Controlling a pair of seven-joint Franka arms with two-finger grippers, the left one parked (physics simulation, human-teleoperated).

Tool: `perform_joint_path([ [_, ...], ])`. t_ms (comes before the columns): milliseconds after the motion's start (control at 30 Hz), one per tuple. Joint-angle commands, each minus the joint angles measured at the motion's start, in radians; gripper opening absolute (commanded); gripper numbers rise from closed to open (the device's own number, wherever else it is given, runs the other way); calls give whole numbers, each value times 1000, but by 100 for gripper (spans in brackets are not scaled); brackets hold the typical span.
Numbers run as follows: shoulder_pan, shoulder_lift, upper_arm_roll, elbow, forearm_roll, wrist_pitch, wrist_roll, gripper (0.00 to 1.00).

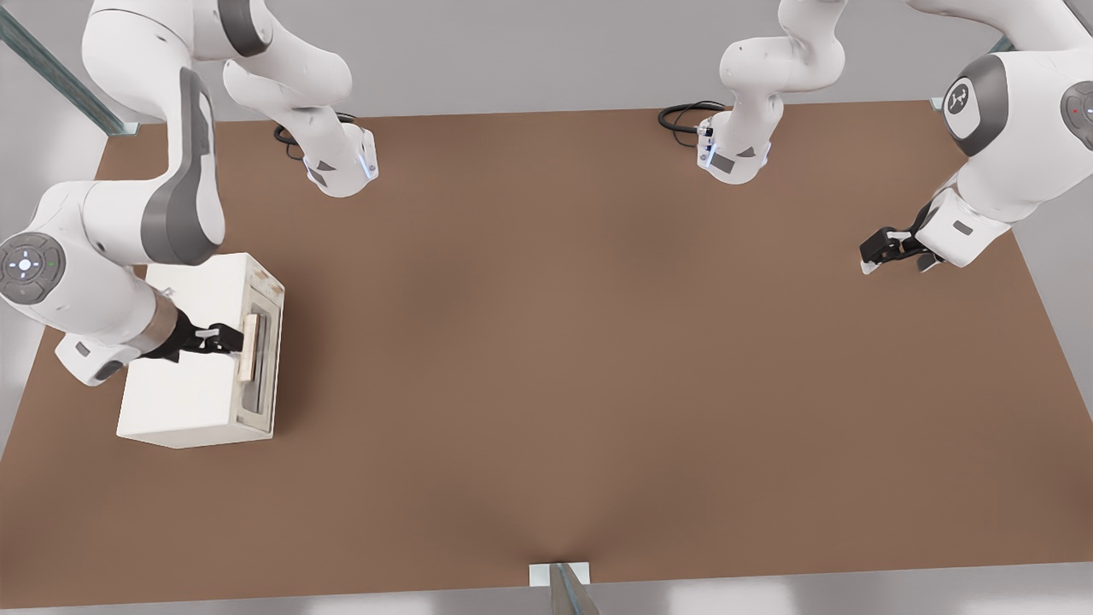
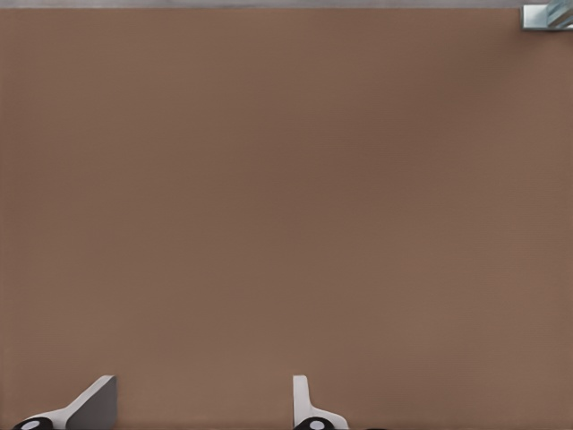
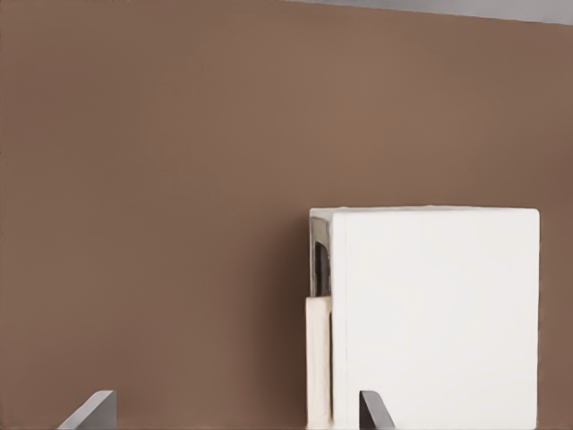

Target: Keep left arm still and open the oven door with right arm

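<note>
Claw (image 1: 232, 338) straddles oven door (image 1: 263, 359) handle (image 1: 248, 347).

Right wrist view: brown table (image 3: 161, 179) fills most of the frame. Cream-white oven (image 3: 434, 313) seen over its top face. Oven door (image 3: 320, 255) along one edge, dark gap showing; pale handle (image 3: 318, 358) beside it. Gripper (image 3: 237, 414) fingers spread wide, one grey fingertip (image 3: 374, 412) over the oven top, handle between them.

Simulated robot test cell. Bare brown tabletop (image 1: 598, 359) against grey walls, metal frame struts (image 1: 60, 77) at its corners. Cables (image 1: 683, 115) coil along its far edge.
</note>
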Motion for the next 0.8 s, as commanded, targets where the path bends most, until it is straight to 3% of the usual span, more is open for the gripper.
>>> perform_joint_path([
  [0,1,-1,0,4,22,-29,5,100],
  [100,21,19,5,1,4,-26,16,100],
  [200,159,57,8,-88,-310,-8,168,99],
  [267,173,59,15,-136,-403,20,281,49],
  [300,175,56,25,-180,-436,49,364,36],
  [367,173,51,60,-225,-524,55,456,18],
  [467,169,50,60,-262,-554,61,461,4],
  [500,169,53,60,-263,-571,52,461,0],
  [767,136,-28,78,-481,-596,186,621,0],
])
